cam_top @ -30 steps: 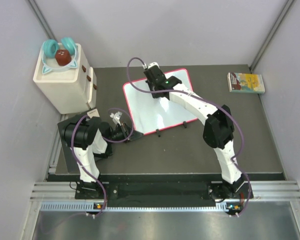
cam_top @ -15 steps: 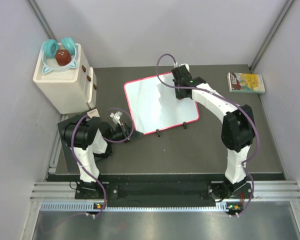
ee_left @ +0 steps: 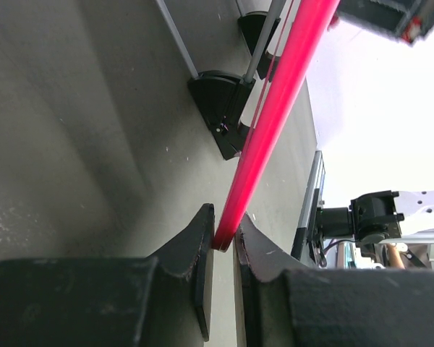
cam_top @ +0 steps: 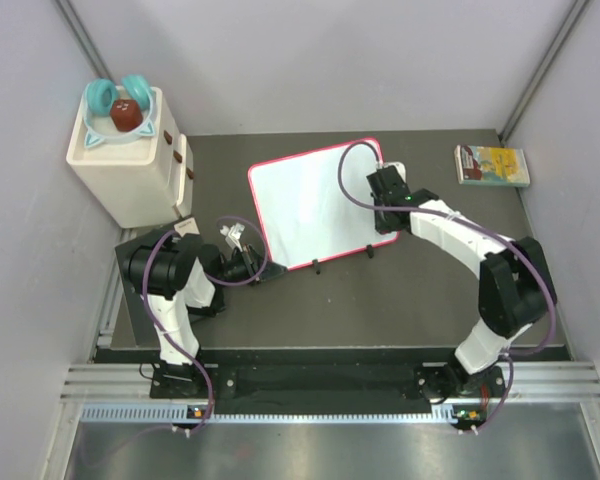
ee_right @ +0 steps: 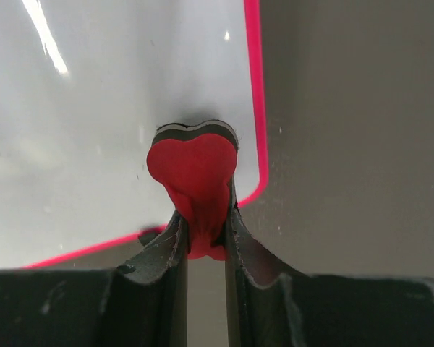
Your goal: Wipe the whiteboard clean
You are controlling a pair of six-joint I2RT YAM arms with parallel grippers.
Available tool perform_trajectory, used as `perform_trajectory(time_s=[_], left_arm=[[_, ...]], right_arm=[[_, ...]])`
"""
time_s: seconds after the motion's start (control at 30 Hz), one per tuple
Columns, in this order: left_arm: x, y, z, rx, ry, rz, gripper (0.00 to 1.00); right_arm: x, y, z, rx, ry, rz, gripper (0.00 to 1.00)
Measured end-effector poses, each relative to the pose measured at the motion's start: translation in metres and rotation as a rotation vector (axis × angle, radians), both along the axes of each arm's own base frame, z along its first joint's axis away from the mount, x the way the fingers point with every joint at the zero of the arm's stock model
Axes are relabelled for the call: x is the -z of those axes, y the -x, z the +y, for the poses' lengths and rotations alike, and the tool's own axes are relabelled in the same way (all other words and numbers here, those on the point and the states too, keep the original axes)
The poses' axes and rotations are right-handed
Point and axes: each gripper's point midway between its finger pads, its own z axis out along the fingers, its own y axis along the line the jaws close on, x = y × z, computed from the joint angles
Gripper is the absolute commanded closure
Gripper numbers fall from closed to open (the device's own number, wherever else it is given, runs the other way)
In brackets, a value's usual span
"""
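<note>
The whiteboard [cam_top: 305,205], white with a thin red rim, lies tilted on the dark mat; I see no marker scribbles on it. My left gripper [cam_top: 250,268] is shut on the red rim [ee_left: 275,108] at the board's near left corner, jaws [ee_left: 223,242] pinching the edge beside a black foot [ee_left: 220,108]. My right gripper [cam_top: 385,195] is over the board's right edge, shut [ee_right: 202,231] on a red heart-shaped eraser [ee_right: 194,170]. The eraser rests against the board surface [ee_right: 94,108] close to its rounded near right corner.
A white box [cam_top: 130,160] with teal headphones and a brown object on top stands at the back left. A small yellow-green book [cam_top: 492,165] lies at the back right. A black slab [cam_top: 132,250] lies under the left arm. Grey walls close in three sides.
My right gripper has swept with the eraser from the middle of the board's far edge across to its right edge and toward me. The left gripper has stayed on the rim.
</note>
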Motion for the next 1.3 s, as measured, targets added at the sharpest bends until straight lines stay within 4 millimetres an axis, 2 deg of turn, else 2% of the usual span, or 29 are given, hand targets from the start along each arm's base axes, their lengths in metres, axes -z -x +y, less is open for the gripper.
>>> perform_trajectory(time_s=[0.17,0.3,0.4,0.5,0.63,0.67,0.7,0.73,0.77,0.8,0.93,0.97,1.0,1.1,1.3], left_arm=[[0.000,0.000,0.000,0.001,-0.002,-0.002,1.00],[0.001,0.001,0.000,0.000,-0.004,-0.004,1.00],[0.001,0.001,0.000,0.000,-0.006,-0.006,1.00],[0.000,0.001,0.001,-0.001,-0.006,-0.008,1.00],[0.000,0.001,0.001,-0.002,-0.006,-0.008,1.00],[0.000,0.001,0.001,-0.002,-0.006,-0.008,1.00],[0.000,0.001,0.001,-0.003,-0.006,-0.007,1.00],[0.000,0.001,0.001,-0.003,-0.007,-0.007,0.99],[0.001,0.001,0.001,-0.003,-0.007,-0.007,0.96],[0.000,0.001,0.001,-0.004,-0.007,-0.007,0.94],[0.000,0.002,0.001,-0.005,-0.009,-0.011,0.78],[0.000,0.002,0.001,-0.006,-0.009,-0.011,0.63],[0.000,0.002,0.001,-0.007,-0.010,-0.010,0.55],[0.004,0.005,0.003,-0.015,-0.019,0.012,0.41],[-0.007,0.009,0.003,-0.006,-0.010,-0.022,0.31]], right_arm=[[-0.012,0.033,-0.012,0.011,-0.055,-0.025,1.00],[-0.018,0.055,-0.013,0.010,-0.123,-0.046,1.00],[-0.006,0.074,-0.011,0.001,-0.149,-0.020,1.00],[0.017,0.097,-0.006,-0.021,-0.167,0.044,0.95],[0.050,0.130,-0.002,-0.042,-0.175,0.150,0.66],[0.054,0.135,-0.001,-0.043,-0.179,0.165,0.41],[0.058,0.140,0.000,-0.045,-0.182,0.179,0.30],[0.062,0.145,0.001,-0.050,-0.184,0.191,0.23],[0.064,0.147,0.002,-0.044,-0.190,0.197,0.17],[0.064,0.149,0.003,-0.049,-0.193,0.199,0.15],[0.064,0.149,0.006,-0.047,-0.206,0.189,0.12],[0.064,0.149,0.006,-0.047,-0.208,0.185,0.12],[0.063,0.148,0.007,-0.048,-0.212,0.180,0.12],[0.066,0.148,0.008,-0.048,-0.217,0.176,0.12],[0.075,0.153,0.004,-0.045,-0.210,0.188,0.11]])
